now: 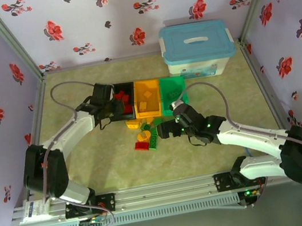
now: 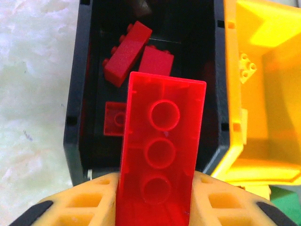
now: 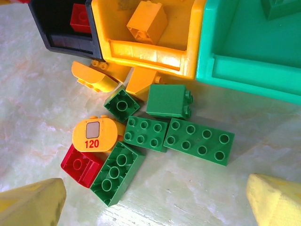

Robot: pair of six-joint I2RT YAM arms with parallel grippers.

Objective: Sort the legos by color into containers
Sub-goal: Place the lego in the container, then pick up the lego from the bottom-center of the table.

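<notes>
Left tool (image 2: 155,203) clamps red brick (image 2: 162,150) over black bin (image 2: 77,94); right tool (image 3: 155,200) spread above loose legos (image 3: 197,141)

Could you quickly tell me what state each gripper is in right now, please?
Left gripper: shut on a red lego, over the black bin.
Right gripper: open, holding nothing, above the loose legos.

— Where do the loose bricks (image 3: 146,134) lie?
— On the table (image 3: 37,94), just before the middle bin (image 3: 146,54).
— Its neighbours?
— The left bin (image 3: 66,40) and right bin (image 3: 244,70) touch its sides; the lidded tub (image 1: 198,50) stands behind, rightward.
</notes>
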